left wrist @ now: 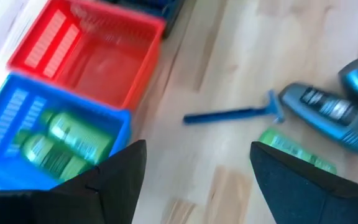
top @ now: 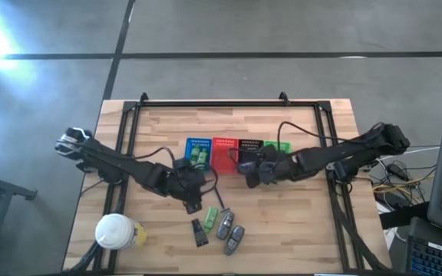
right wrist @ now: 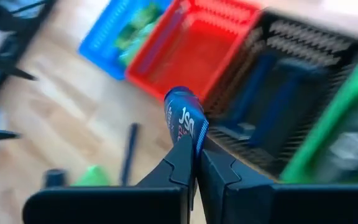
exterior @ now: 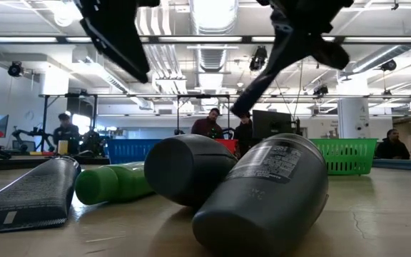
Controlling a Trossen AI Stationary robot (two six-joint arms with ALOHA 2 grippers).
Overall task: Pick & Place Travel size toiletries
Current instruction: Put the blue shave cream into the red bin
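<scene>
- Right gripper [right wrist: 194,163] clamped on dark sachet [right wrist: 187,122] near black basket; thin edge hold, could slip or drop into wrong bin.
- Left gripper [left wrist: 194,180] spread apart, empty, beside blue basket [left wrist: 8,118] holding 2 green tubes [left wrist: 61,140].
- Remaining toiletries [top: 219,228] clustered near front edge; could scatter if nudged.

Four baskets [top: 238,151], two green tubes [left wrist: 61,142] in the blue one.

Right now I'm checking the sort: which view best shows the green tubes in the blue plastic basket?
Left wrist view: two green tubes lie clear inside the blue basket. High view shows green specks; right wrist a blur; low view only the basket wall.
</scene>
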